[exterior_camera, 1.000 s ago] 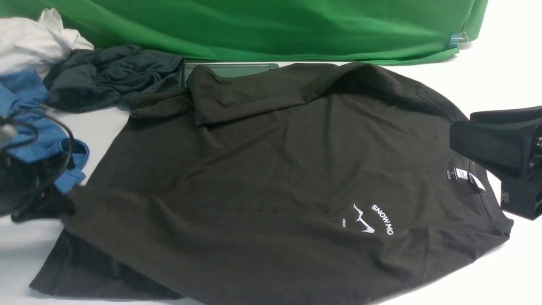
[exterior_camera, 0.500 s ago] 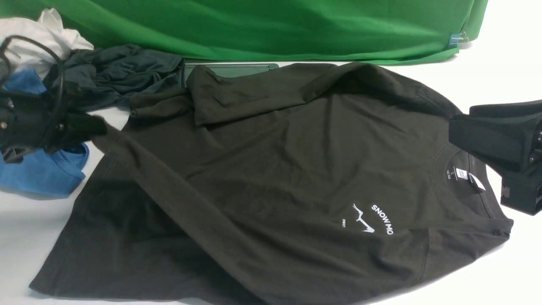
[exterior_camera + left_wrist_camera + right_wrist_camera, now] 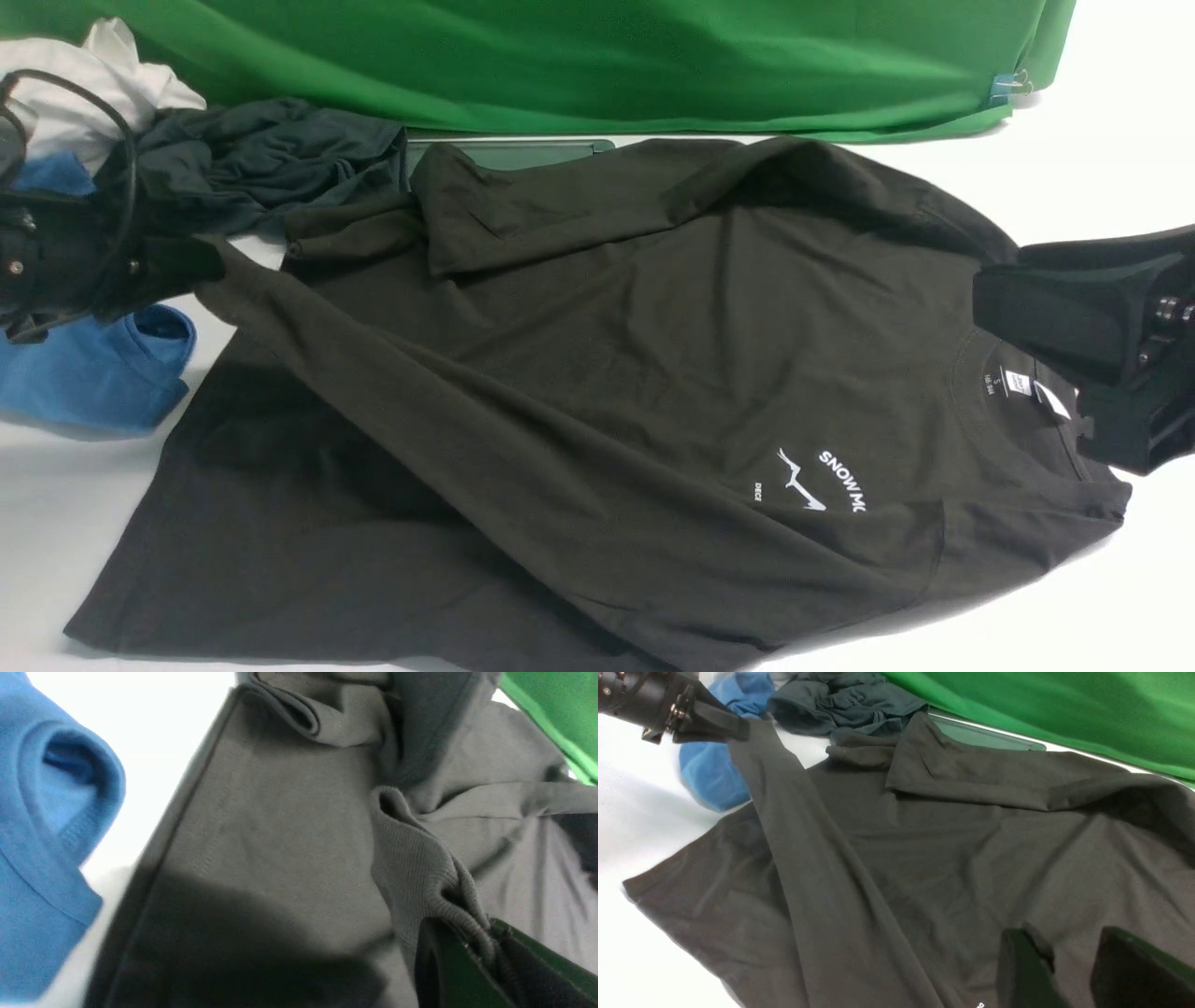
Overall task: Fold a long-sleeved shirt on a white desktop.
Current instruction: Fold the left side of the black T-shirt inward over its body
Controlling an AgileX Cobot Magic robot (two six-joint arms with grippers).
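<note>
Lying spread across the broad matte white desktop (image 3: 1074,168), the large black cotton long-sleeved shirt (image 3: 597,280) has its far edge just short of the draped green cloth backdrop (image 3: 597,65), its collar towards the backdrop's right end and its hem towards the left end. The left gripper (image 3: 191,261) is clamped tight on the ribbed cuff (image 3: 420,877) of one sleeve (image 3: 420,373) – the left wrist view shows the knit bunched between the two closed jaws – and the sleeve runs from there as a taut diagonal band across the shirt's body, away from the backdrop, ending near the small white chest print (image 3: 831,485). The other sleeve lies folded over the body on the backdrop side, partly covering a small grey metal-framed hatch (image 3: 523,152). The right gripper (image 3: 1069,970) hangs over the collar, close to the white neck label (image 3: 1022,385); its jaws stand partly apart, with only the flat shirt fabric visible in the gap – nothing is gripped. Below the backdrop's left end sit a crumpled dark grey-teal garment (image 3: 252,163), a bunched blue shirt (image 3: 93,373) and a white cloth (image 3: 84,84), all near the left gripper.
</note>
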